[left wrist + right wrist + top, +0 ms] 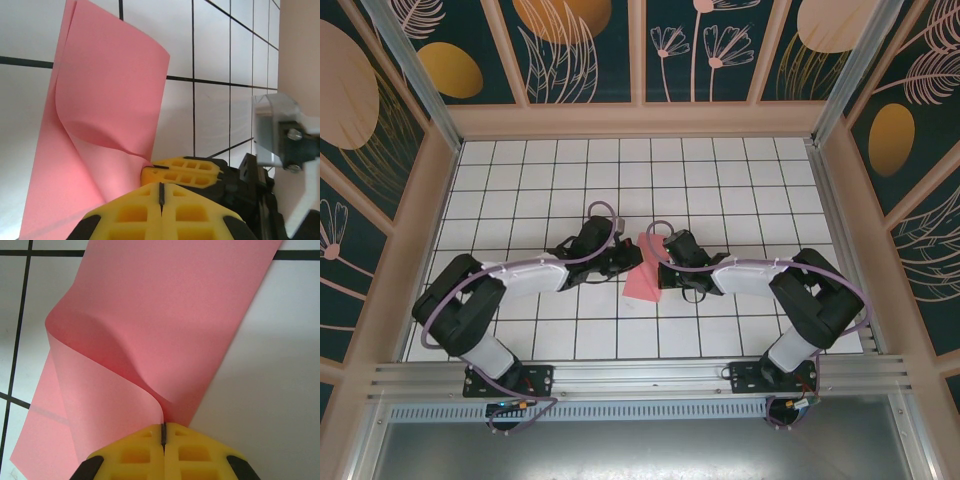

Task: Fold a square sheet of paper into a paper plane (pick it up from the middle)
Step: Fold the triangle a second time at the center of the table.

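The square sheet of paper (642, 274) is pink-red and lies bent over on the white grid table between both arms. In the right wrist view the paper (165, 315) curls up from the table into my right gripper (163, 426), which is shut on the sheet's lifted edge. In the left wrist view the paper (110, 100) stands folded over itself, pinched at its lower corner by the right gripper's yellow fingers (185, 170). My left gripper (160, 186) is shut just behind them, with no paper showing in its seam. From above, the left gripper (623, 262) and right gripper (662, 264) nearly meet.
The white grid table (570, 180) is walled by a tan frame (640, 120) at the back and sides. A metal rail (640, 375) runs along the near edge by the arm bases. The right arm's wrist bracket (280, 135) is close to my left fingers.
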